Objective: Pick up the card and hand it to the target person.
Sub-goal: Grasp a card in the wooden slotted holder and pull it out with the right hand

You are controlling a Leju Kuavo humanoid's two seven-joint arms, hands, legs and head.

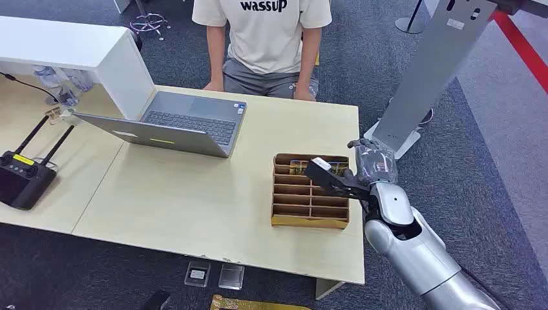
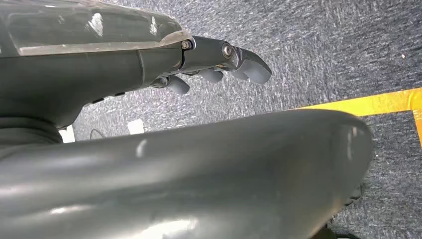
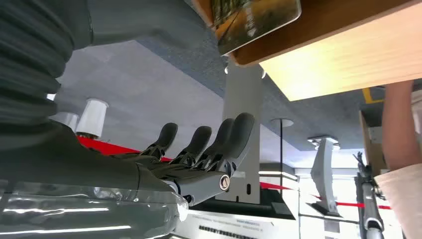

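A card [image 1: 298, 167] with a dark, yellowish print stands in the far row of a wooden slotted box [image 1: 310, 220] on the pale table. My right hand [image 1: 373, 164] hovers just right of the box's far right corner, past the table's edge, fingers apart and holding nothing. In the right wrist view the fingers [image 3: 211, 148] are stretched out, with the card [image 3: 256, 17] and the box's wall [image 3: 318, 27] a short way off. A person [image 1: 268, 35] in a cream T-shirt sits across the table. My left hand [image 2: 219, 62] hangs over the carpet, holding nothing.
An open grey laptop [image 1: 184, 123] lies left of the box, facing the person. A black remote controller [image 1: 22, 179] sits at the table's left end, behind it a white cabinet [image 1: 77, 51]. A grey kiosk stand [image 1: 430, 74] rises to the right of the table.
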